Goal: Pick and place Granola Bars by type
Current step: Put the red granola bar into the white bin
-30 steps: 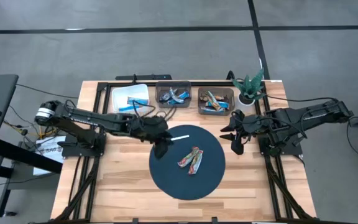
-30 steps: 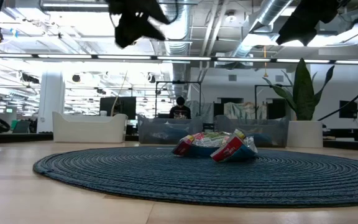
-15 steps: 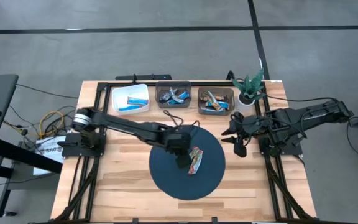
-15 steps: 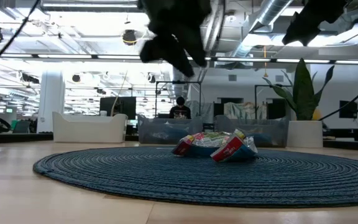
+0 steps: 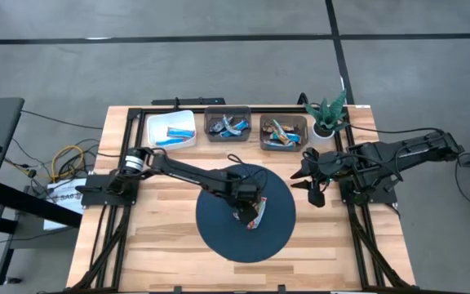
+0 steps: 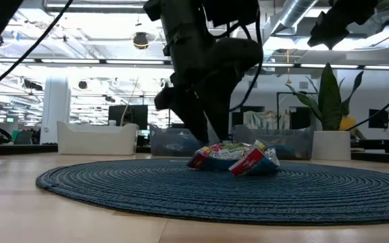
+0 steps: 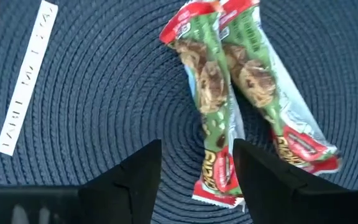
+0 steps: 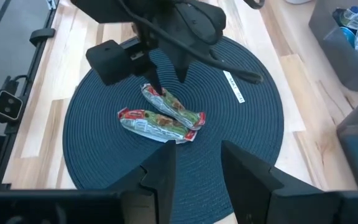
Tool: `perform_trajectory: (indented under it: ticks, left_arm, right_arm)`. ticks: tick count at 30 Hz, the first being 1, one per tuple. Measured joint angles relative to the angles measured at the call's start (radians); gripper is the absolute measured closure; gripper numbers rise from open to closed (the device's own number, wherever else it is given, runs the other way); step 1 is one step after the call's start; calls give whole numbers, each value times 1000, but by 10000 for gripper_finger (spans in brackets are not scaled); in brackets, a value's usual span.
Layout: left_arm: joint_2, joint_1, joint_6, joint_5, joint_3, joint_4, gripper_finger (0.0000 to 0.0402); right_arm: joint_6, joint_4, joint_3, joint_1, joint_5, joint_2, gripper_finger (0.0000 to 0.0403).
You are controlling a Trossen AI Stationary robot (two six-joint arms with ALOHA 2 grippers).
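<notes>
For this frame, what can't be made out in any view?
- Printing on the white strip: too blurred, left wrist view.
- Contact between left hand and the two granola bars: the arm hides it in the high view.
- Bin contents: too small to type.

Two granola bars (image 7: 229, 106) in shiny green wrappers with red ends and silver edges, printed with brown granola clusters. Round woven mat (image 5: 219, 237), dark blue with concentric ribbing. White paper strip (image 7: 27, 78) with grey lettering. Pale striped wooden tabletop (image 5: 161, 237). White bin (image 5: 170, 129) holding bright blue bars; two grey bins (image 5: 228, 125).
</notes>
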Motion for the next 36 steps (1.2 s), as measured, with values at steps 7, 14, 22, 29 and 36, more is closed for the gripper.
perform_trajectory:
  ticks: [7,14,22,29,36]
  left_arm:
    - [8,-3,32,-45,0,14,209]
    - [73,1,15,122,-2,124,209]
    - [78,1,43,64,-2,127,214]
    - [78,1,58,68,-2,68,312]
    - [64,1,64,72,-1,40,382]
  right_arm:
    - [0,0,0,0,-1,0,284]
    - [0,0,0,0,-3,0,284]
    - [0,0,0,0,-3,0,284]
    - [0,0,0,0,-2,0,284]
    - [0,0,0,0,-2,0,284]
